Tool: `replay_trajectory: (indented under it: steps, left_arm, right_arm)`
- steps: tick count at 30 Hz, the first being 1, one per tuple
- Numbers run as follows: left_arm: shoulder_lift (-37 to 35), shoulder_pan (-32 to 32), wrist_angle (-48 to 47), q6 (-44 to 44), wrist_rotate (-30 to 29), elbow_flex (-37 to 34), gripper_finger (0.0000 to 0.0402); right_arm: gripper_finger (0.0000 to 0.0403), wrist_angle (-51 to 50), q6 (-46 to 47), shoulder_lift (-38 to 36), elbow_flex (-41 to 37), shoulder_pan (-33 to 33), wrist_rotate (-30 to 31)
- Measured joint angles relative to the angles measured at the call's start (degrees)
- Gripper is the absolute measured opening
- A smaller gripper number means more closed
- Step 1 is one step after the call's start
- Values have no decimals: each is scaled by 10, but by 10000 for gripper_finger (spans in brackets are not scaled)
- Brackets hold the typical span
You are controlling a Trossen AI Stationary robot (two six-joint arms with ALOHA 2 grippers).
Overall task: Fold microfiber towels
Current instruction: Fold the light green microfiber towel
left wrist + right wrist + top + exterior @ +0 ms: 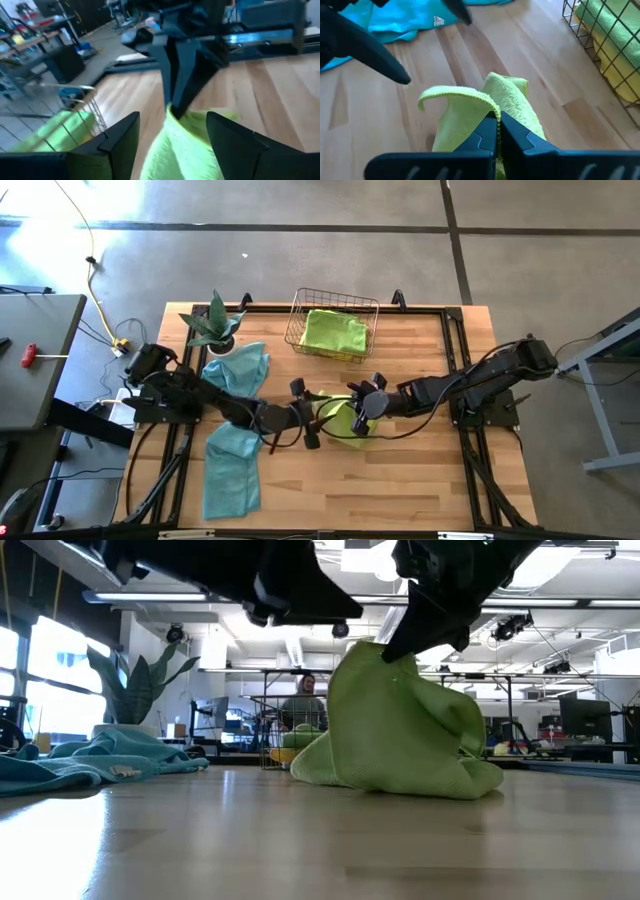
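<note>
We saw a lime towel (340, 420) at mid-table, pinched at its raised corner by the right gripper (497, 131), whose fingers were closed on the cloth. The left gripper (172, 135) hovered just beside it with fingers wide, holding nothing. Two teal towels (232, 460) lay to the left, near a plant (214, 323). At the far edge, a basket (372, 308) held another green towel (334, 332).

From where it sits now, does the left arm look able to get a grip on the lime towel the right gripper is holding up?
Probably yes. The left gripper is open, with the lime green towel just beyond its fingertips. The right gripper pinches a higher edge, so nothing seems to block it.
</note>
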Motion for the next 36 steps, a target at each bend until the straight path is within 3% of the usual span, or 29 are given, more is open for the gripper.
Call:
replay_trajectory:
  steps: [9,21,30,36]
  left_arm:
    - [27,22,-9,-29,40,28,225]
    - [60,27,-22,-45,-24,40,225]
    - [60,0,-89,-70,-126,40,225]
    - [60,3,-91,-83,-98,40,204]
  right_arm:
    - [0,40,-29,0,0,0,17]
    - [0,36,-30,0,0,0,17]
    - [0,21,-30,0,0,0,17]
    - [0,24,-41,0,0,0,17]
